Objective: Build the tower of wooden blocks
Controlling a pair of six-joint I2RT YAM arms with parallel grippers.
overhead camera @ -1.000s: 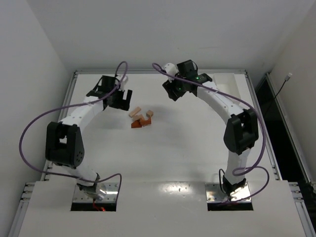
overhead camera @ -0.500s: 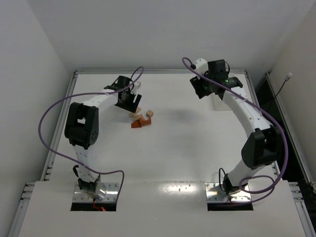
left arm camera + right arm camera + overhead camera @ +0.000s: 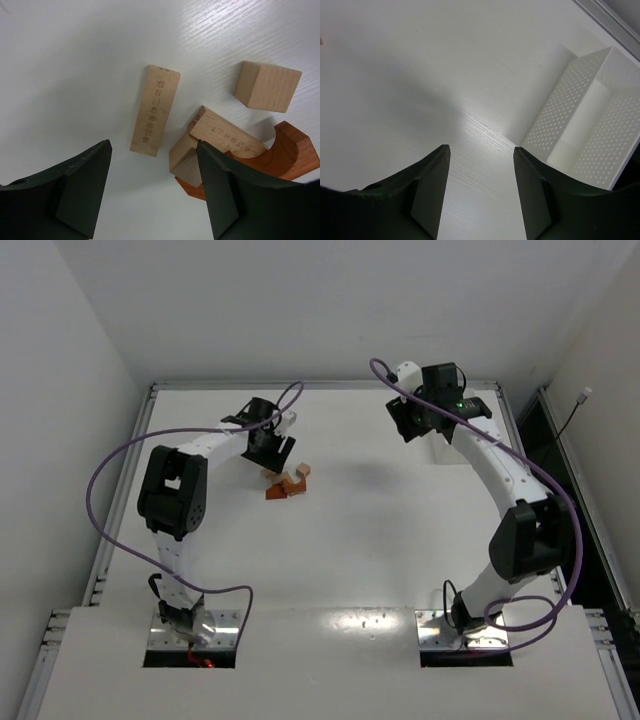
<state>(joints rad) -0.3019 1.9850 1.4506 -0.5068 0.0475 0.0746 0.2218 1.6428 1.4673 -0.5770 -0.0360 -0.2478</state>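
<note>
Near edge of the bench [image 3: 340, 560]: only the arm bases are seen. Mid-bench, left of centre, the blocks [image 3: 288, 480] are found loose in a small heap. No tower is stacked yet, so the task is judged to be at its very start.

In the left wrist view, a tan bar [image 3: 155, 111] is laid flat, apart from the rest. Just beside it a notched tan piece [image 3: 215, 142] is propped on an orange arch [image 3: 292, 152], w/ a tan cube [image 3: 267, 86] a bit further off, near but not touching. The L hand [image 3: 152, 165] is lowered over the bar's near end, fingers closing, nothing gripped. One finger is set each side of the bar's line, prob. so it can be pinched across its narrow width. The bar is prob. picked first because it is free of the heap. Risk: the finger on the heap side is placed close to the notched piece, which could be nudged on closing & the heap upset.

Far right, the R hand [image 3: 480, 155] is parked above bare bench, fingers spread, empty, well apart from the blocks, prob. to leave room. A white perforated box [image 3: 585, 125] is seen just beyond it; the L hand's path isn't blocked by it.
</note>
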